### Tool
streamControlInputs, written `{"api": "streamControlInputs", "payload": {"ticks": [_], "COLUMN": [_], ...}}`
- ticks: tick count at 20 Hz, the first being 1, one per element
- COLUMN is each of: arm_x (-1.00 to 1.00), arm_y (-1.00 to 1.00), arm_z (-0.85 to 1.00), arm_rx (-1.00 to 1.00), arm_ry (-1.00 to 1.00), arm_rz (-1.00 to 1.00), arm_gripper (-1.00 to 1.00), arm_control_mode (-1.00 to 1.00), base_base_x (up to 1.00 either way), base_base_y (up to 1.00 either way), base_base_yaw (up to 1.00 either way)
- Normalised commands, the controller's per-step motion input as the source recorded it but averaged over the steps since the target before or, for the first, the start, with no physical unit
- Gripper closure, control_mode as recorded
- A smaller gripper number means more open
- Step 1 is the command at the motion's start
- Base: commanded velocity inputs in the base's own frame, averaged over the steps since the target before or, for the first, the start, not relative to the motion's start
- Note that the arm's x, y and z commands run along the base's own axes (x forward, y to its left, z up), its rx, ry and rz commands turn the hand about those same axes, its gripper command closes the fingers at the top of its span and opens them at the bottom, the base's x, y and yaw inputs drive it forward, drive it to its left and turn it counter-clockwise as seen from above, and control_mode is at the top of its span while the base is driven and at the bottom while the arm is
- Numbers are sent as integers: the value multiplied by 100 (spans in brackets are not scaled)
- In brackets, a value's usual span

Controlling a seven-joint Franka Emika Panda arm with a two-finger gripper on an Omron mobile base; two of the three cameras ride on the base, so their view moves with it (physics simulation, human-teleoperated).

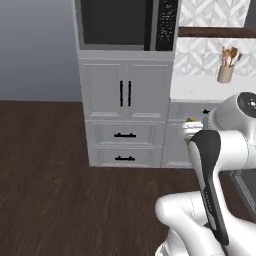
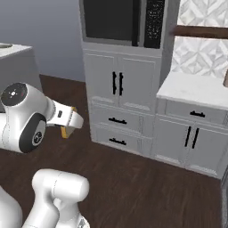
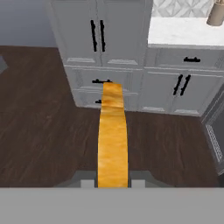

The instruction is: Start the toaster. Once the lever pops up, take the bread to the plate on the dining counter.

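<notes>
The gripper [image 3: 113, 181] is pinching the bread [image 3: 113, 140] edge-on above bare floor; a jolt while driving could be shaking it loose.

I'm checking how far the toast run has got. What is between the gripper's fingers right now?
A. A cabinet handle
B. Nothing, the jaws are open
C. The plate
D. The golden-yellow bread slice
D: in the hand view the bread rises edge-on from between the gripper fingertips, above the dark wood floor.
</notes>
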Motion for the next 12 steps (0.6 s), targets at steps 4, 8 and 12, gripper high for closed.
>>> {"api": "streamControlInputs", "payload": {"ticks": [4, 8, 12], "arm_x": [0, 0, 0], "arm_y": [0, 0, 0], "arm_z": [0, 0, 0], "arm_rx": [0, 0, 0], "arm_ry": [0, 0, 0], "arm_rz": [0, 0, 0], "arm_gripper": [100, 100, 100], "arm_control_mode": [100, 100, 100], "base_base_x": [8, 77, 100], "base_base_y": [14, 71, 94], "base_base_yaw": [93, 43, -3]}}
